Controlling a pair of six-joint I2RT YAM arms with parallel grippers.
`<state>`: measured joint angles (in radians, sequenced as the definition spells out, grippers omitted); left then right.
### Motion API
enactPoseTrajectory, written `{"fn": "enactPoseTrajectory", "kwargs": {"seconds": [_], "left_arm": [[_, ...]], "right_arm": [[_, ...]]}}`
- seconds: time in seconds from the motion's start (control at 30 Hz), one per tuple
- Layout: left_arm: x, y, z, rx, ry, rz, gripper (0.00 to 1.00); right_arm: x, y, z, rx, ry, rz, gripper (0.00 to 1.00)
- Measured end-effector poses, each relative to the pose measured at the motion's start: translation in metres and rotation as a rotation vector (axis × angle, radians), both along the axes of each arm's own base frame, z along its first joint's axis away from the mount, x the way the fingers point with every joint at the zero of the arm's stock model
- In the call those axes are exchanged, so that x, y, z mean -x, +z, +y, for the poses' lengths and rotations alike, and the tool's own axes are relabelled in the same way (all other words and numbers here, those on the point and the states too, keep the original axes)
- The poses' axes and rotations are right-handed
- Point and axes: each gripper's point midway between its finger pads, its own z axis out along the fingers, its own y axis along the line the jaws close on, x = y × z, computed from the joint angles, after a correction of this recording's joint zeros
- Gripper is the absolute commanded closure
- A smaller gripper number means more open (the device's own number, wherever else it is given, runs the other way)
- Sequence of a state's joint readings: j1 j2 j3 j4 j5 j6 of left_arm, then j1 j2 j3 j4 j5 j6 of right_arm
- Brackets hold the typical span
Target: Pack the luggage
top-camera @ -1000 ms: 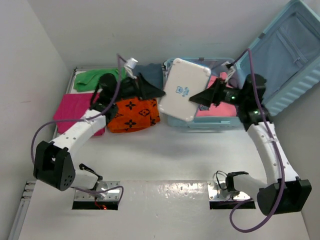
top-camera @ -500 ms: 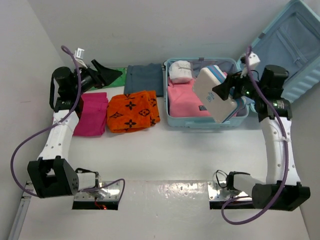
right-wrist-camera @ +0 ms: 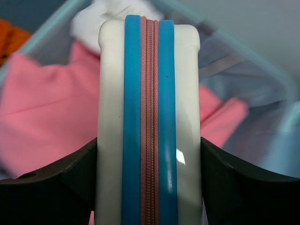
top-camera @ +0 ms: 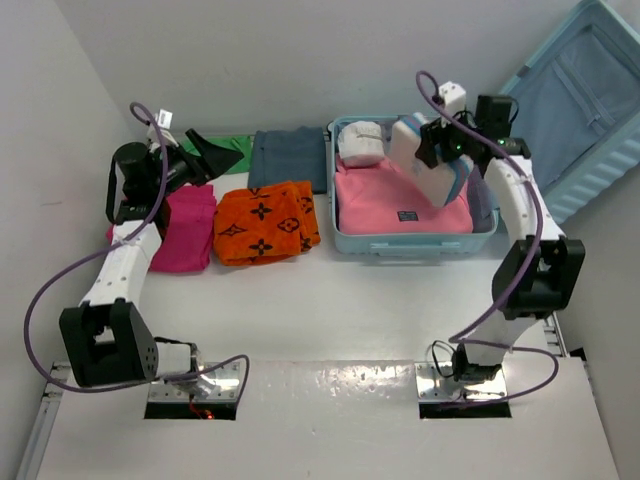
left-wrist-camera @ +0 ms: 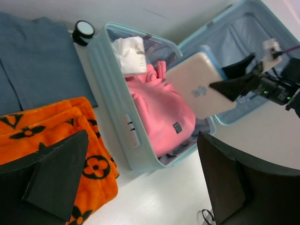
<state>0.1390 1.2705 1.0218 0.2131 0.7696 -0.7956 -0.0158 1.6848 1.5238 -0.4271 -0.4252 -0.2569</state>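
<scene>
The luggage [top-camera: 415, 241] is a pale blue hard-shell suitcase lying open at the back right, with its lid [top-camera: 588, 95] raised against the wall. Inside it lie a pink folded garment [top-camera: 395, 198] and a white rolled bundle [top-camera: 360, 143]. My right gripper [top-camera: 441, 150] is shut on a white zip pouch [top-camera: 420, 162] and holds it tilted above the suitcase's right half. In the right wrist view the pouch [right-wrist-camera: 149, 117] stands edge-on between the fingers [right-wrist-camera: 56, 180], showing its blue bands and pink zip. My left gripper [top-camera: 222, 150] hangs open and empty at the back left.
An orange patterned cloth [top-camera: 265, 221], a magenta towel [top-camera: 185, 228], a grey-blue folded garment [top-camera: 288, 158] and a green cloth [top-camera: 237, 150] lie left of the suitcase. The left wrist view shows the suitcase wall [left-wrist-camera: 115, 108] and a black wheel [left-wrist-camera: 84, 31].
The left gripper let go of the pouch, opened fully and drew back to the far left. The right arm carried the pouch further right and lower over the suitcase.
</scene>
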Motion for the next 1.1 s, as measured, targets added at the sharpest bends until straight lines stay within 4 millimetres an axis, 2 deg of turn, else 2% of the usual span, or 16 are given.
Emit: {"fn": "enactPoseTrajectory", "kwargs": {"seconds": [0.1,0.2,0.33,0.43,0.57,0.73,0.93,1.1], "left_arm": [[-0.019,-0.015,0.004,0.016,0.017,0.050,0.00],[-0.033,-0.030,0.007,0.036,0.033,0.099,0.00],[-0.045,-0.042,0.008,0.056,0.049,0.141,0.00],[-0.050,-0.042,0.010,0.057,0.062,0.140,0.00],[-0.052,-0.039,0.012,0.048,0.075,0.127,0.00],[-0.053,-0.041,0.014,0.045,0.087,0.133,0.00],[-0.055,-0.044,0.017,0.041,0.112,0.141,0.00],[-0.056,-0.046,0.020,0.033,0.129,0.144,0.00]], "right_arm": [[-0.038,0.025,-0.034,0.074,-0.021,-0.121,1.00],[-0.061,0.048,-0.063,0.174,-0.035,-0.229,1.00],[-0.078,0.057,-0.073,0.317,0.005,-0.327,1.00],[-0.089,0.044,-0.067,0.387,0.072,-0.351,1.00],[-0.098,0.014,-0.053,0.403,0.191,-0.345,1.00],[-0.090,-0.019,-0.034,0.420,0.388,-0.358,1.00],[-0.080,-0.034,-0.022,0.466,0.617,-0.448,1.00],[-0.086,-0.039,-0.030,0.540,0.718,-0.564,1.00]]}}
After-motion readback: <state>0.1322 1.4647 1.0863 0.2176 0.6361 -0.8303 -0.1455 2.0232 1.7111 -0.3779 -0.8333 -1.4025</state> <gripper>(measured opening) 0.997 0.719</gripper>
